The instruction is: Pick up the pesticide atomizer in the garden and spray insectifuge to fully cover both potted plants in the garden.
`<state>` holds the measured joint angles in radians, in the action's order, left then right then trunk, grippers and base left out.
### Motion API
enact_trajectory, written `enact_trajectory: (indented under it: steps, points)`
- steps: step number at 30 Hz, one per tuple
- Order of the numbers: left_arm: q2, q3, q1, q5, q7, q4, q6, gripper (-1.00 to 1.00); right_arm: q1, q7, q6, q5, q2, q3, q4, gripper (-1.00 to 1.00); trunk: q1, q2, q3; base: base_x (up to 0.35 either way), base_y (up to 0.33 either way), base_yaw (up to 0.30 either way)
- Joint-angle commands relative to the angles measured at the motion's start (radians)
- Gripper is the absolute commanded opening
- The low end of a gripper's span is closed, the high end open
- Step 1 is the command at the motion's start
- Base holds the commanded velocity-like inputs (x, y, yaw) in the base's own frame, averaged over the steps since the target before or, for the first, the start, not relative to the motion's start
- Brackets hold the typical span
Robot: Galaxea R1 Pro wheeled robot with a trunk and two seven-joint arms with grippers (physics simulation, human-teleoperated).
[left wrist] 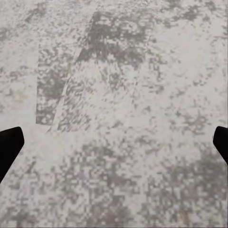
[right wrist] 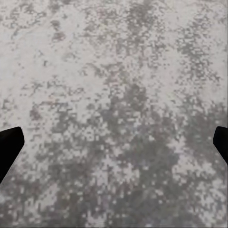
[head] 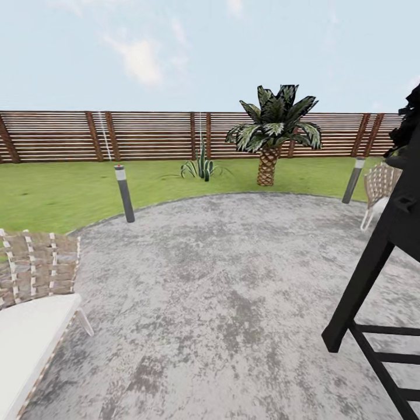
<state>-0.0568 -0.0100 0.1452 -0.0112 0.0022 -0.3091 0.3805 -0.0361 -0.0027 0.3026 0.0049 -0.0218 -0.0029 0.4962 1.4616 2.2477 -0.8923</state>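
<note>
Grey paved patio (head: 233, 280) | lawn (head: 58, 192), slatted fence (head: 146, 135) | left claw (left wrist: 114, 142) released | right claw (right wrist: 114, 142) released

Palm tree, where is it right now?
In the head view the palm tree stands on the lawn before the wooden fence, right of centre, beyond the patio.

A round grey mottled patio (head: 233, 291) fills the lower and middle frame, bordered by green lawn (head: 70, 192) across the upper middle. A woven chair with a white cushion (head: 32, 315) stands at lower left on the paving, a black slatted frame (head: 373, 291) at right. Two grey bollard lights (head: 124, 193) stand at the patio's edge, and another woven chair (head: 379, 189) at right.
</note>
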Motion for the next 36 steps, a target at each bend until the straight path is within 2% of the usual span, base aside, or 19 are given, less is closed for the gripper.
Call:
enact_trajectory:
  steps: [1, 36]
  points:
    - [0.0, -0.001, 0.001, -0.001, 0.001, 0.001, 0.003, 1.0, -0.001, 0.0, 0.003, 0.001, -0.002, 0.0, -0.001, 1.0, 0.0, 0.0, -0.001, 0.337, 0.0, -0.001]
    - [0.0, -0.002, 0.001, -0.003, 0.002, 0.001, 0.003, 1.0, -0.001, 0.0, 0.006, -0.002, -0.006, -0.001, -0.001, 1.0, 0.0, 0.0, -0.001, 0.337, 0.0, 0.0]
